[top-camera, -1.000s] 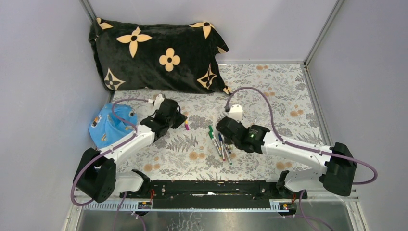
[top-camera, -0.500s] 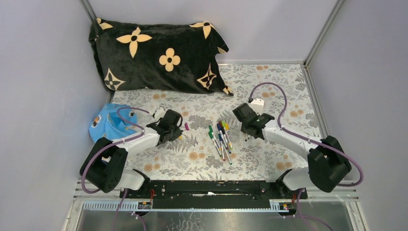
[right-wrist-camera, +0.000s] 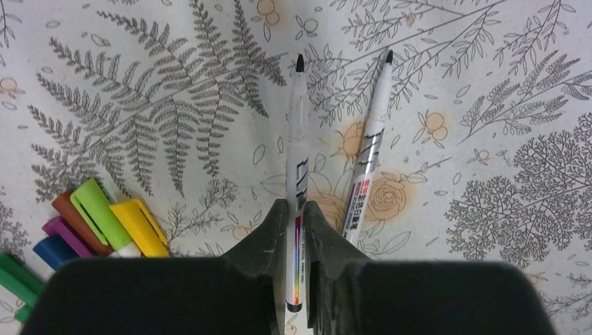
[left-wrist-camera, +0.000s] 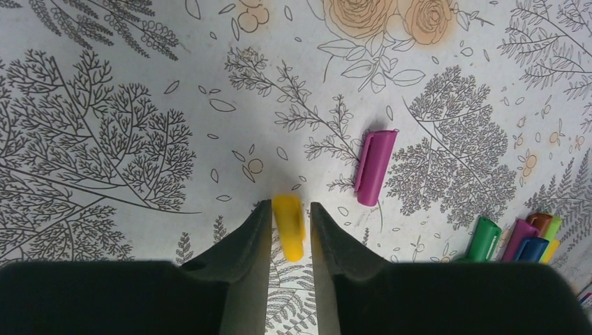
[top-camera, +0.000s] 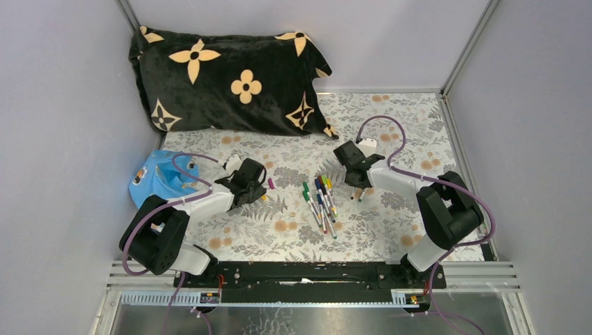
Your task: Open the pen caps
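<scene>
Caps [left-wrist-camera: 375, 167] removed: two; left tool [left-wrist-camera: 290, 206] releases yellow cap [left-wrist-camera: 288, 236], right tool [right-wrist-camera: 295, 204] clamps one pen [right-wrist-camera: 298, 125].

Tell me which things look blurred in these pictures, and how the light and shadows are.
Left wrist: the yellow cap between the fingers of the left gripper is smeared, while the purple cap is sharp with a faint shadow. Right wrist: the uncapped pen and the printed cloth are sharp; the right gripper is almost featureless black. Top external: even, soft light, no glare.

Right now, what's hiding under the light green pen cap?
A brown cap peeks out beneath the light green cap. The rest of it is covered, and the right gripper hides both barrels.
</scene>
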Tool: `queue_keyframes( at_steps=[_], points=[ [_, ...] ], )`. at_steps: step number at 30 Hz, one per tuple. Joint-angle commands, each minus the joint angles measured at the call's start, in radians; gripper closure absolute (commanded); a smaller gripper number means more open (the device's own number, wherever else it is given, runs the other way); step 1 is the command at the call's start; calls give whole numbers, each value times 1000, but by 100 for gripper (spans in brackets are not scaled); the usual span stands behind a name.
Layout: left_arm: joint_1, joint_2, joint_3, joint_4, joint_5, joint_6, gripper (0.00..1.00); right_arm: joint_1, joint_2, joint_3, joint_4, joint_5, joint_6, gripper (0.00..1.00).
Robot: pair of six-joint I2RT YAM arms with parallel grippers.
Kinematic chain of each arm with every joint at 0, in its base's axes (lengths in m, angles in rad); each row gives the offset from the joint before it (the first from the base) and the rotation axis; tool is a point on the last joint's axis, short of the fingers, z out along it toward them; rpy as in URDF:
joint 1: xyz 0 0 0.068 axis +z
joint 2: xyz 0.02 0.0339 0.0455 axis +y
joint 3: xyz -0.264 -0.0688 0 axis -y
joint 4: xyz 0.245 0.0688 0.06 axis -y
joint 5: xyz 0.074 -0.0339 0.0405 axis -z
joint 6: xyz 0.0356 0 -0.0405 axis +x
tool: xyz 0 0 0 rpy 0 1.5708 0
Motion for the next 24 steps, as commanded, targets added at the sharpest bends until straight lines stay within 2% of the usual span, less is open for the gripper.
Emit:
queue_keyframes(
  at_steps=[1,7,16,21,24],
  points=[
    [2,25,-1,23,-28,23,64,-21,35,52,18,8,-10,100],
    [1,31,-9,35,-16,19,60,-28,71,58,9,17,-11,92],
    [1,-35,-16,12,-22,17,59,-27,-4,52,8,43,-74,55],
    [1,-80,-35,3,-19,10,56,-24,-63,68,-11,47,-128,50],
    [1,-107,-36,-10,-19,10,50,-3,-97,76,-10,36,-171,49]
  ],
)
